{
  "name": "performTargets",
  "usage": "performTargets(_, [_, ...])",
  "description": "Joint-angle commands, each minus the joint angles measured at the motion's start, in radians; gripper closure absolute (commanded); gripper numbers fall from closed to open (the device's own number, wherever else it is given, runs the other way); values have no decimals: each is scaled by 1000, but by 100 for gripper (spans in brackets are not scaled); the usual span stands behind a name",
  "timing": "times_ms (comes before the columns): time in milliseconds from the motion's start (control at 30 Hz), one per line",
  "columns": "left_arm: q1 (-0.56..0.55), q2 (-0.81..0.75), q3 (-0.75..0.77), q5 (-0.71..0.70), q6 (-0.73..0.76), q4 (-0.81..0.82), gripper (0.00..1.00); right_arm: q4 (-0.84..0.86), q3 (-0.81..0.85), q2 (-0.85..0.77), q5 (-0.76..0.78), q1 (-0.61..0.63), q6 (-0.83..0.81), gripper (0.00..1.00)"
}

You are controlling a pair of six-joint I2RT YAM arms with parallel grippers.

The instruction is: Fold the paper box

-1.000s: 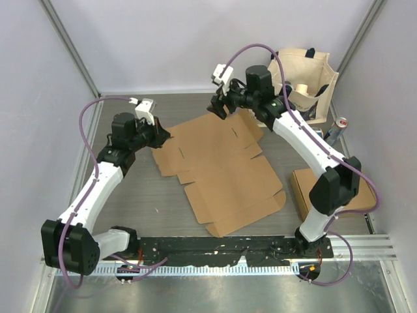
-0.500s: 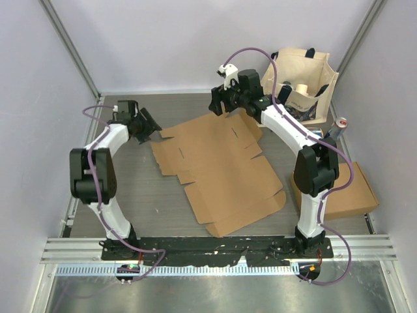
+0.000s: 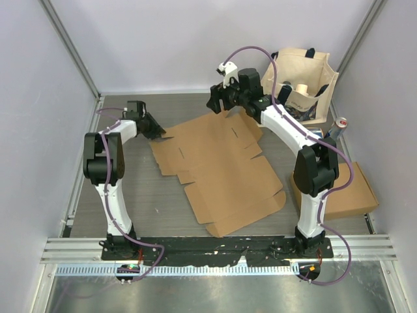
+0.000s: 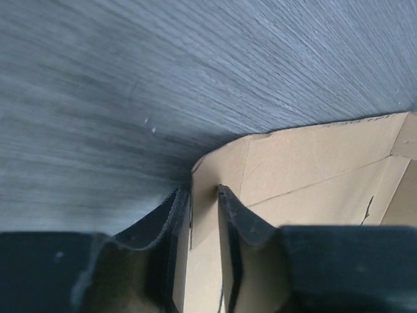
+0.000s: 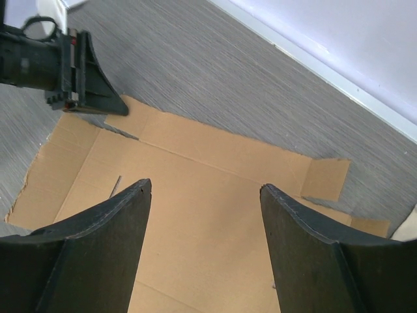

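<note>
The paper box is a flat, unfolded brown cardboard sheet (image 3: 221,166) lying in the middle of the table. My left gripper (image 3: 158,132) is low at the sheet's far-left corner. In the left wrist view its fingers (image 4: 201,190) stand narrowly apart, straddling the edge of that corner flap (image 4: 313,169) without pinching it. My right gripper (image 3: 214,104) hovers above the sheet's far edge, wide open and holding nothing. Between its fingers (image 5: 205,186) the right wrist view shows bare cardboard (image 5: 195,163) below and the left gripper (image 5: 78,72) at the corner.
A cream tote bag (image 3: 303,81) holding small items stands at the back right, with a can (image 3: 339,125) beside it. A closed brown box (image 3: 355,192) lies at the right edge. Walls enclose the table on the left, back and right.
My left gripper opened and came down from high above the sheet to the corner with its jaws narrowing. The right arm's elbow swung back; its gripper stayed open over the far edge.
</note>
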Motion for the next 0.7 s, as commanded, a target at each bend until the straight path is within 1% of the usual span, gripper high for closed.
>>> performTargets(0, [-2, 37, 39, 108, 31, 89, 79, 120, -2, 15, -94, 4, 7, 27])
performTargets(33, [-2, 34, 36, 124, 42, 102, 84, 123, 7, 28, -167, 4, 7, 28])
performTargets(67, [-2, 28, 30, 133, 56, 111, 91, 125, 18, 60, -201, 4, 7, 27])
performTargets(167, [-16, -43, 13, 148, 169, 116, 100, 114, 79, 125, -309, 4, -39, 28])
performTargets(200, [-21, -72, 4, 151, 209, 120, 100, 86, 113, 139, -337, 3, -63, 28])
performTargets(233, [-27, -130, -19, 151, 299, 123, 100, 62, 136, 157, -360, 4, -138, 28])
performTargets(267, [-37, -164, -31, 159, 345, 128, 100, 34, 156, 182, -375, 4, -175, 28])
performTargets(300, [-44, -196, -47, 170, 390, 129, 100, -31, 206, 194, -375, 4, -209, 28])
performTargets(333, [-48, -256, -76, 174, 483, 132, 100, -70, 232, 205, -380, 3, -281, 28])
performTargets(367, [-53, -282, -88, 185, 526, 129, 100, -111, 287, 220, -384, 3, -313, 28])
performTargets(433, [-54, -352, -123, 252, 626, 119, 100, -196, 326, 223, -384, 4, -376, 28])
performTargets(500, [-62, -400, -153, 282, 683, 117, 100, -254, 358, 214, -383, 6, -409, 28])
performTargets(567, [-74, -452, -186, 300, 749, 116, 100, -276, 360, 200, -384, 9, -439, 27])
performTargets(667, [-91, -507, -226, 293, 815, 116, 100, -317, 339, 162, -337, 27, -490, 27])
